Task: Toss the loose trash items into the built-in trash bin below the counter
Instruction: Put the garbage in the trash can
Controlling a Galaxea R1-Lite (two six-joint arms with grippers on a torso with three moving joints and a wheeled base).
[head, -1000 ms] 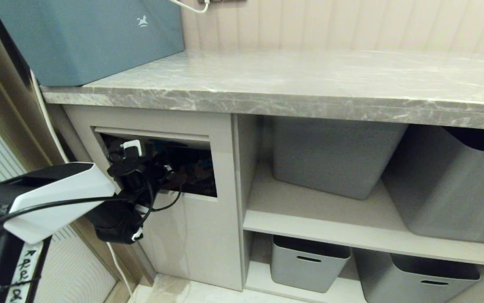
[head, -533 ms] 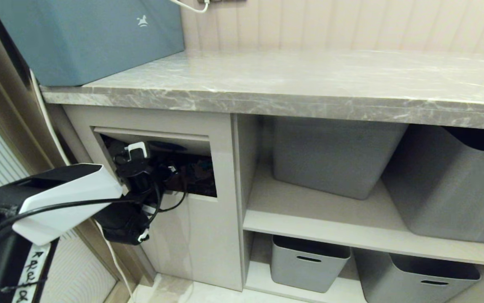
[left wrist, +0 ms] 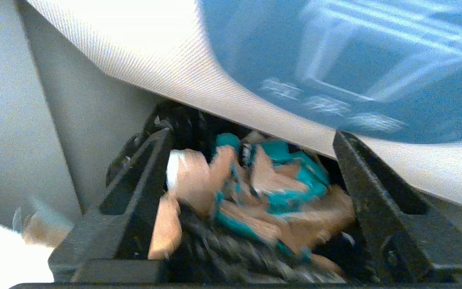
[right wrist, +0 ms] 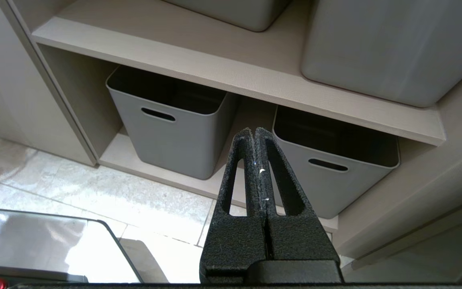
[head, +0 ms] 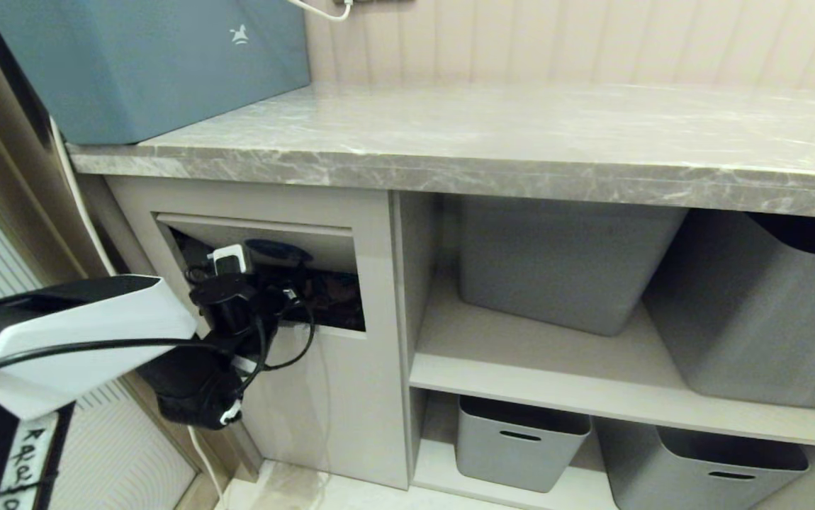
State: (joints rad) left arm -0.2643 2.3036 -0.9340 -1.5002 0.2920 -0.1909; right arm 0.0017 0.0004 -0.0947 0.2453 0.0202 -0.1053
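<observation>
Head view: left end effector (head: 287,294) reaching into built-in trash bin (head: 322,354), pushing flap in. Surface (head: 492,134) showing no scraps, so job looking almost done. Left wrist view: fingers (left wrist: 142,176) spreading wide, pinching nothing; brown and teal scraps (left wrist: 255,192) lying in pile inside bin, past fingertips. Right end effector (right wrist: 255,160) hanging by grey tubs (right wrist: 170,128), pressed together.
</observation>
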